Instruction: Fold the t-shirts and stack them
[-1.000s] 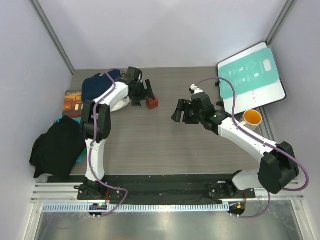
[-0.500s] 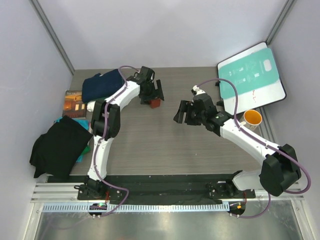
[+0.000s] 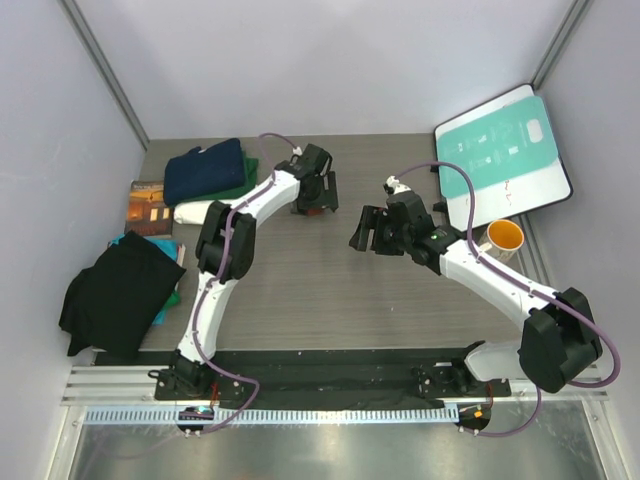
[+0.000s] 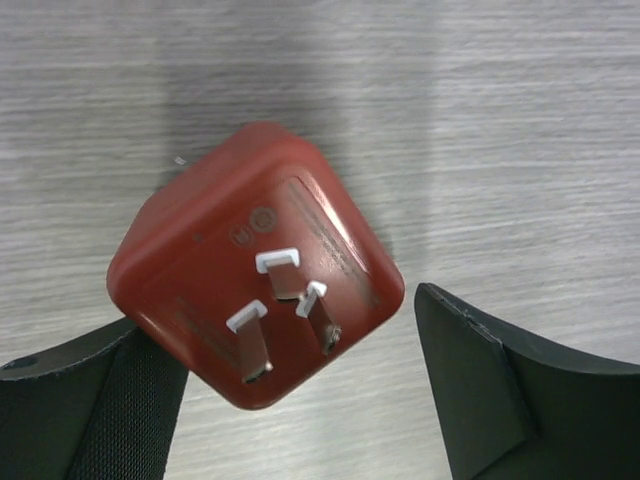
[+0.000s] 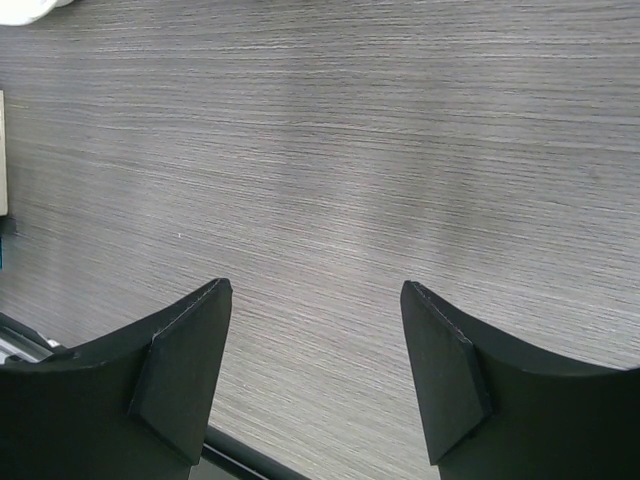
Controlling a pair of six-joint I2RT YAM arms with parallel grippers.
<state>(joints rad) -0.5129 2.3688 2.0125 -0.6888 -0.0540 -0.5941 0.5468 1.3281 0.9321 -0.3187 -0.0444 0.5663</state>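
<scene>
Leftmost, at the table's [image 3: 300,290] near left edge, a dark crumpled garment [image 3: 112,295] is found lying unfolded, partly hanging over the edge. A teal item [image 3: 172,298] is partly covered by it and cannot be identified.

Behind it, a small brown-orange book [image 3: 148,203] is laid flat against the left wall.

At the far left corner, a stack of folded shirts is recorded. The navy blue t-shirt [image 3: 205,170] is placed on top. A strip of the dark green t-shirt [image 3: 248,166] is seen along its right side, underneath. An edge of the cream-white t-shirt [image 3: 193,213] is seen at the near side, beside the book.

Right of the stack, the left gripper [image 3: 318,193] is held low over the table, well apart from the shirts. Its jaws are spread around a red plug adapter [image 4: 255,265], which lies with its prongs turned upward. In the left wrist view one finger [image 4: 110,400] is seen against the adapter's corner and the other is seen apart from it, so the adapter is not clamped.

Centre right, the right gripper [image 5: 315,300] is held above bare tabletop with its jaws parted; nothing is held between them.

At the far right, a teal-and-white board [image 3: 500,150] is propped tilted in the corner. An orange cup [image 3: 505,237] is seen just in front of it, beside the right arm.
</scene>
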